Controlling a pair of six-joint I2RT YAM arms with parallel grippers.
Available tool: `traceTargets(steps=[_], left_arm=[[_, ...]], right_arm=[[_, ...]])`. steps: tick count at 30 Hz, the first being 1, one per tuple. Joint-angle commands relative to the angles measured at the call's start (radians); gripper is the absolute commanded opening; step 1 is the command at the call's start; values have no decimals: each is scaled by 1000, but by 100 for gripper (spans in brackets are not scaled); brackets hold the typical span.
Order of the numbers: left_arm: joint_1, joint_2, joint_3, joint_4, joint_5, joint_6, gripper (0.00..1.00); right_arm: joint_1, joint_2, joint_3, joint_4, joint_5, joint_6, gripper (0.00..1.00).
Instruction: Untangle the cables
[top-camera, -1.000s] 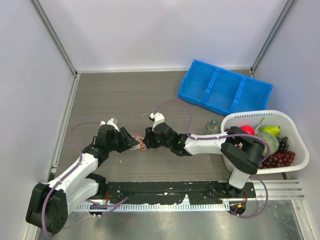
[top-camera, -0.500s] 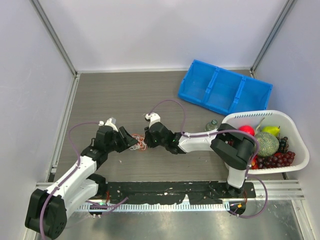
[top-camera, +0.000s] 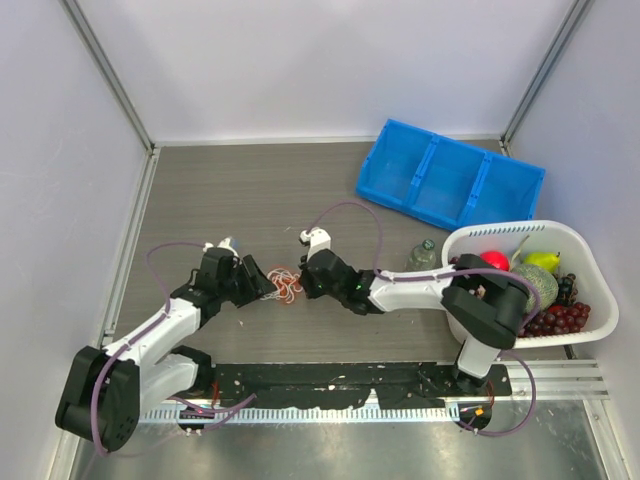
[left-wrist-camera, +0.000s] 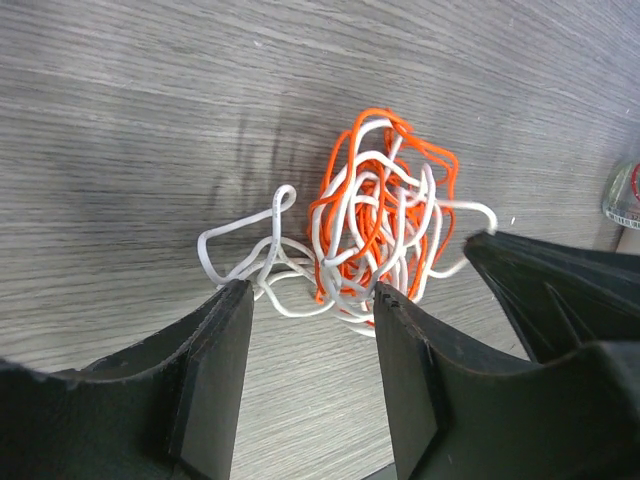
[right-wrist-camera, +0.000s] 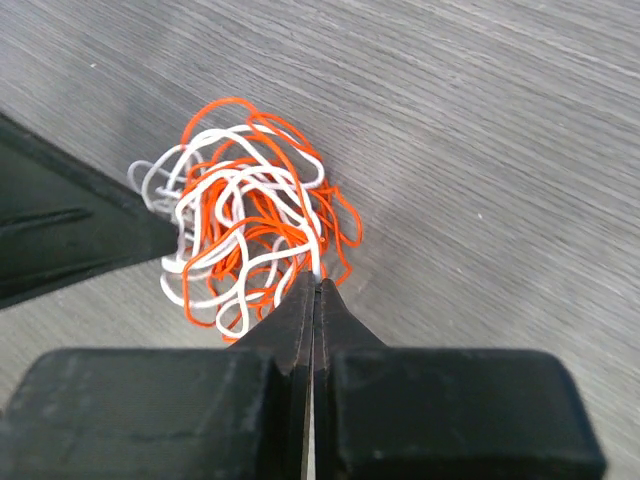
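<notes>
The right gripper had drawn a little away from the left one, so the cables (top-camera: 287, 284) showed more between them.

One small clump of orange and white cords lay on the wooden table (top-camera: 250, 190), near the front, with two grippers facing it from opposite sides. How many cords it held could not be counted. The left gripper (left-wrist-camera: 310, 300) stood partly open, its two fingers just beside the clump. The right gripper (right-wrist-camera: 314, 290) had its two fingers pressed together, tips touching the edge of the clump; a white strand reached them, but whether it was pinched could not be told. Well apart on the right were one blue bin (top-camera: 450, 183) with three compartments, one white basket (top-camera: 590, 270) of fruit and one small bottle (top-camera: 423, 257).
</notes>
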Motion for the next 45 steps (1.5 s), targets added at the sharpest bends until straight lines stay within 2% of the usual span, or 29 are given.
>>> traceTargets(steps=[1, 7, 11, 15, 19, 22, 26, 30, 34, 35, 40, 42, 45], left_arm=[[1, -2, 28, 60, -8, 27, 55], [3, -8, 62, 66, 29, 64, 54], [3, -54, 83, 76, 47, 89, 68], [3, -55, 125, 72, 104, 102, 71], [3, -3, 119, 179, 278, 102, 70], [-5, 90, 137, 178, 357, 122, 67], [-63, 182, 156, 155, 290, 162, 76], [-133, 273, 175, 155, 169, 152, 79], [-135, 346, 209, 97, 80, 138, 75], [-135, 356, 217, 90, 75, 150, 72], [-135, 362, 203, 106, 35, 155, 70], [-135, 369, 202, 112, 40, 155, 64], [-135, 380, 192, 127, 52, 152, 55]], right_arm=[[10, -171, -67, 35, 56, 28, 1], [10, -249, -121, 20, 44, 41, 1], [10, -269, -140, 16, 39, 54, 1], [12, -300, -164, 12, 37, 60, 1], [12, -320, -187, 4, 50, 63, 1], [12, -337, -195, 3, 53, 66, 1], [12, -375, -203, 3, 39, 74, 1], [12, -432, -192, -5, 7, 81, 1], [16, -516, -145, -69, -32, 75, 1], [18, -565, -131, -114, -30, 69, 1], [20, -791, -65, -197, -15, 41, 1], [20, -902, -25, -237, -2, 25, 1], [20, -973, 61, -342, 31, -27, 1]])
